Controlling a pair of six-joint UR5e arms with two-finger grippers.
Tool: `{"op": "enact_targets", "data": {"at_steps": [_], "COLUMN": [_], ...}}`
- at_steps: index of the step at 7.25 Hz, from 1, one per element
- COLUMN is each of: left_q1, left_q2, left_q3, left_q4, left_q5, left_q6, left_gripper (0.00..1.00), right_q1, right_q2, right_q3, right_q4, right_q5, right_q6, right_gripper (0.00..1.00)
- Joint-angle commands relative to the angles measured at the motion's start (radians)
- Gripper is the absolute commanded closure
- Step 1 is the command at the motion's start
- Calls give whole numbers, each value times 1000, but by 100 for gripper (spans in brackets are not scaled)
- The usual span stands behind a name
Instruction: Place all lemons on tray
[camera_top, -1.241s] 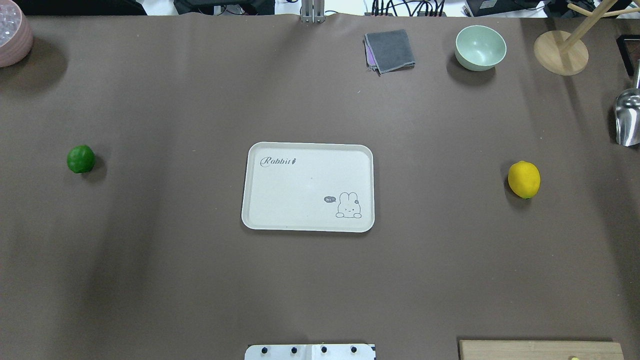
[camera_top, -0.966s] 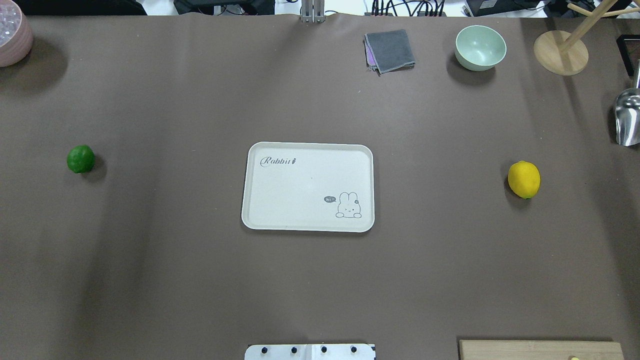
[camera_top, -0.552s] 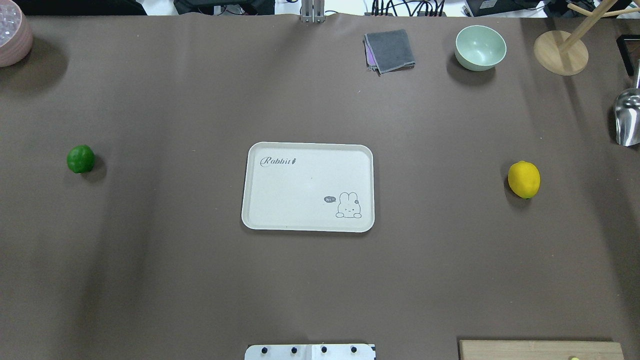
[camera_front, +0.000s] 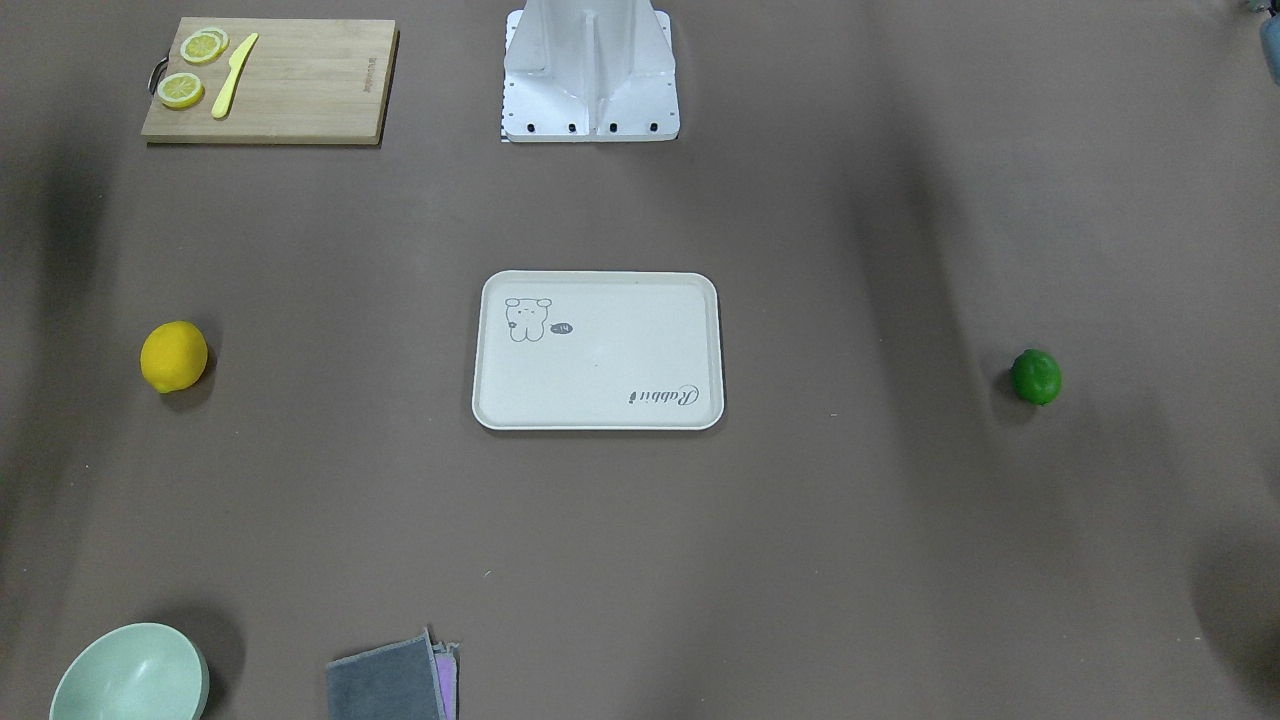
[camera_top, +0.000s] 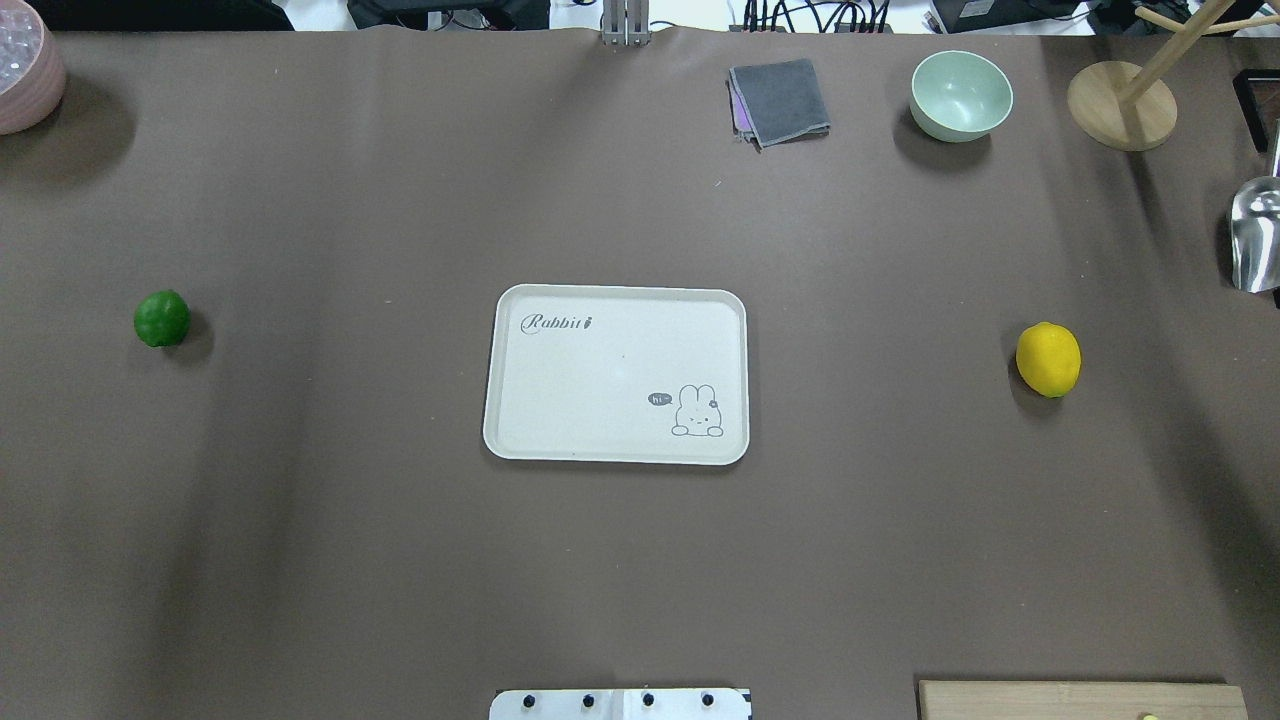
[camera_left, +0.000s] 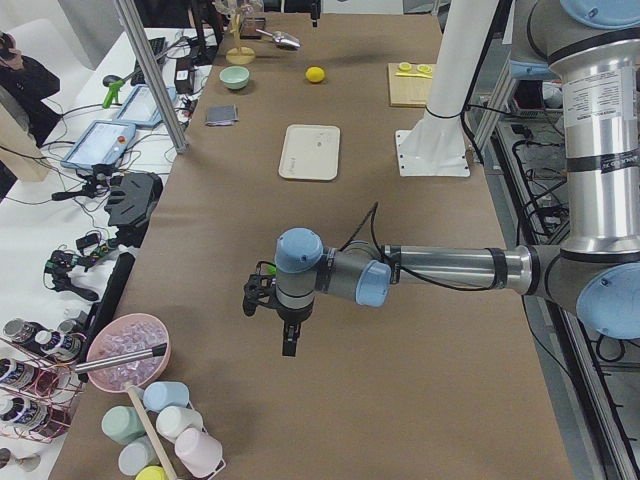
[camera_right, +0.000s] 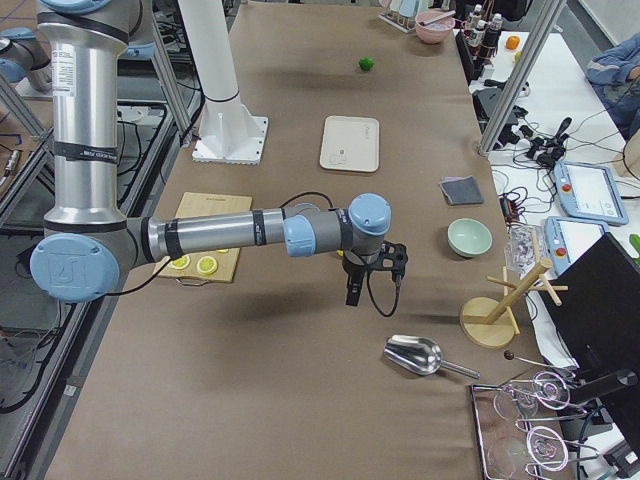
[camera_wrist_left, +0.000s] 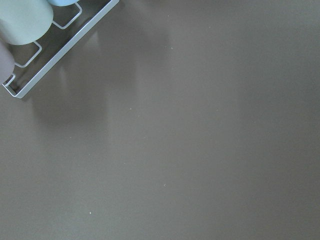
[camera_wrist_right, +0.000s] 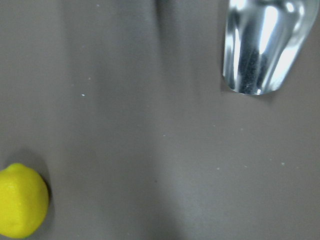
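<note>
The yellow lemon lies on the table right of the tray; it also shows in the right wrist view. The green lemon lies far left of the tray. The tray is bare. My left gripper shows only in the exterior left view, hanging above the table near the green lemon's end. My right gripper shows in the exterior right view and at the top edge of the exterior left view, hanging above the yellow lemon's area. I cannot tell whether either is open or shut.
A wooden cutting board with lemon slices and a yellow knife lies by the robot base. A green bowl, grey cloth, wooden stand, metal scoop and pink bowl line the edges.
</note>
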Motion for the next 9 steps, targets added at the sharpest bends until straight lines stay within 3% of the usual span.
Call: {"op": "enact_targets", "data": {"at_steps": [1, 3, 6, 9], "left_q1": [-9, -15, -13, 63], "left_q2": [8, 5, -12, -186], "left_q3": [2, -1, -17, -1], "left_q4": [0, 0, 3, 137], "left_q5": [2, -4, -5, -5], "left_q6": [0, 2, -11, -129], "left_gripper": [2, 2, 2, 2], "right_q1": [-115, -172, -215, -302], "right_q2": [91, 169, 235, 253], "right_q3": [-28, -115, -148, -149], "right_q4": [1, 6, 1, -1], "right_q5": [-4, 2, 5, 8], "right_q6": [90, 92, 92, 95], "right_gripper": [0, 0, 0, 1]}}
